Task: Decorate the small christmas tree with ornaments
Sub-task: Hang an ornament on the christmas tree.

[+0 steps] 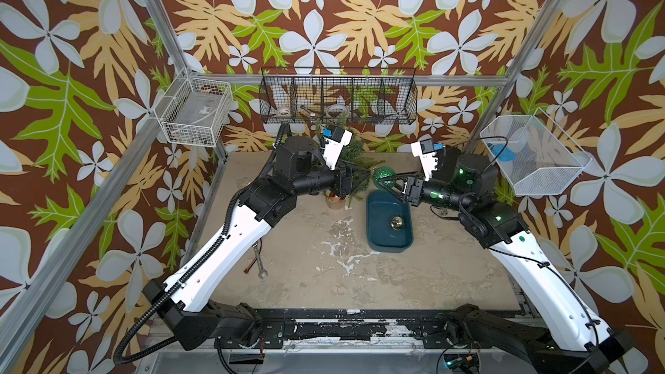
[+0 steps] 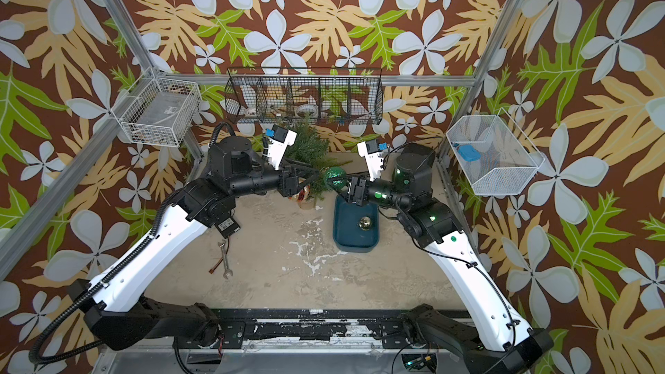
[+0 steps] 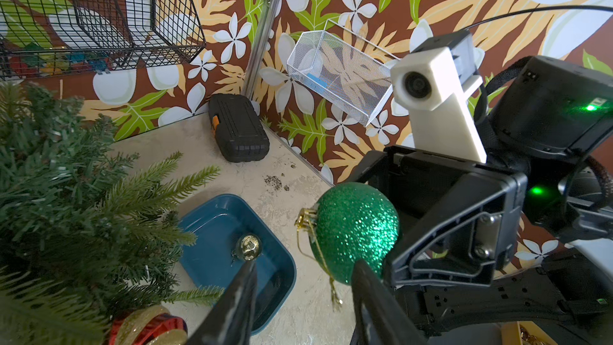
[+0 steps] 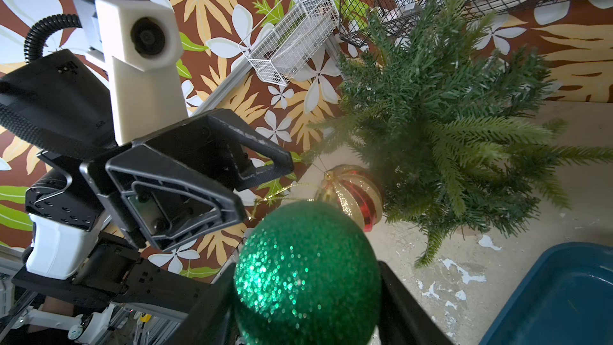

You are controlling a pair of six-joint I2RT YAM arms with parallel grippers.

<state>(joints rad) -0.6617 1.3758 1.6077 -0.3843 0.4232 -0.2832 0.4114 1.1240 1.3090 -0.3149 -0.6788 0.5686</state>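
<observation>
Right claw clamps the green bauble right of the small christmas tree, far on the counter. Left claw gapes empty beside it. 1 gold bauble lies in the blue tray.

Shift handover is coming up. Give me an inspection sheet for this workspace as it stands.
Surface: beige table, worn, with white flaked patches.
Job's things: small christmas tree at the back; green ornament held beside it; red-and-gold ornament under its lower branches; gold ornament in the blue tray.
Clutter: wrench on the table; black case by the wall corner.
Hands: right hand shut on the green ornament; left hand open, empty, beside that ornament's gold loop.
Cables: corrugated conduit on the left arm; thin cable on the right arm.
Surroundings: leaf-print walls; black wire basket at the back; white grid basket and white mesh basket at the sides.
</observation>
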